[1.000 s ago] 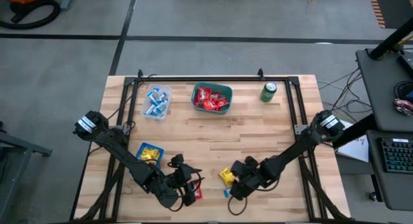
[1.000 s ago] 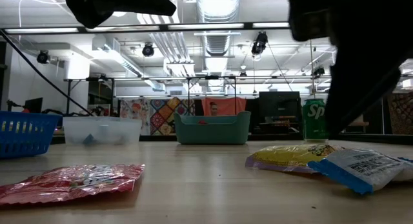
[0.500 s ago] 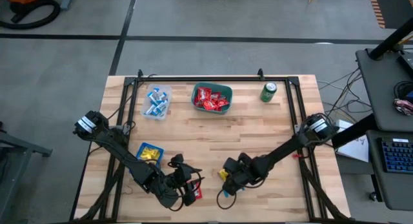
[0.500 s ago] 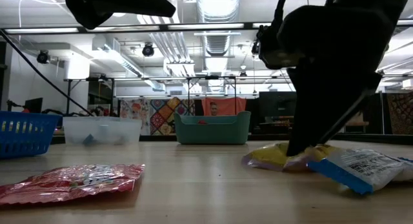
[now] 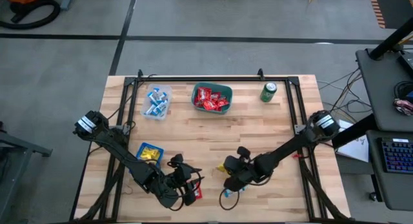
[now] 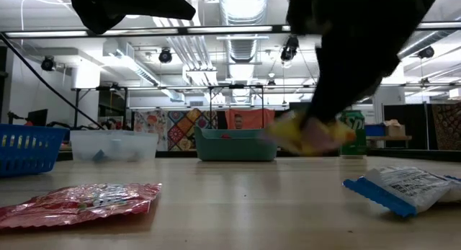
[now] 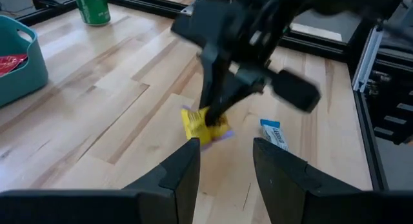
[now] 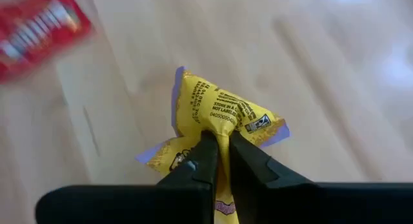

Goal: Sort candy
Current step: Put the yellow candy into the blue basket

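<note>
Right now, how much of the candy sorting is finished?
Mostly done: blue-and-white sweets fill the clear tub, red packets the teal bin, yellow ones the blue basket. In hand: the right gripper is shut on a crinkly yellow packet, lifted off the wooden table. Left: a red packet near the left gripper and a blue-and-white wrapper.

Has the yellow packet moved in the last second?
Yes. The right claw has pinched the yellow packet and lifted it off the table; in the low view it now hangs level with the green can.
</note>
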`<control>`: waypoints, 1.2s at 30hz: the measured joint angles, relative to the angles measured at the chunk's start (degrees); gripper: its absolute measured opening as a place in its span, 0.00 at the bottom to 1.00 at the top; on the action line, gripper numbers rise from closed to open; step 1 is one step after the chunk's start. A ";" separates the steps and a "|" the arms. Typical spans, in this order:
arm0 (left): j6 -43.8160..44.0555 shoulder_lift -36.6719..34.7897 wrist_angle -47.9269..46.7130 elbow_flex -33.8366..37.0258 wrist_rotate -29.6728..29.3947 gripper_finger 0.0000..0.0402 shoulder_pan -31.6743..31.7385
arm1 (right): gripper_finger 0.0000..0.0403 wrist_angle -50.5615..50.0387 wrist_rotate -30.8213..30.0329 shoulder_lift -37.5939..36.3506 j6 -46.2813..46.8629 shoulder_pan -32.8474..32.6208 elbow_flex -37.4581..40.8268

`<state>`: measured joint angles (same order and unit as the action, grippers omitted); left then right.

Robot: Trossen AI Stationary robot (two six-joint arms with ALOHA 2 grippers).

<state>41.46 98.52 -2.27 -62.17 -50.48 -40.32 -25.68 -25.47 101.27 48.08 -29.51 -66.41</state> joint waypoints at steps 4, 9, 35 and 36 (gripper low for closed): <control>-0.05 1.11 1.79 0.02 -1.94 0.35 0.00 | 0.05 2.88 -9.24 -3.55 -3.06 -2.18 2.09; -0.20 4.54 5.22 0.07 -4.34 0.44 0.37 | 0.05 14.08 -15.33 -7.34 -10.39 -4.64 7.57; -22.28 13.66 29.28 0.07 -11.83 0.17 4.11 | 0.07 50.04 -20.84 -5.16 -39.12 -6.14 15.91; -22.34 13.66 29.29 0.07 -11.75 0.10 4.11 | 0.08 50.06 -20.76 -5.17 -39.11 -6.15 15.91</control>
<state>19.11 112.18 27.02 -62.11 -62.24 -36.21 24.38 -46.23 96.10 8.97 -35.66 -50.50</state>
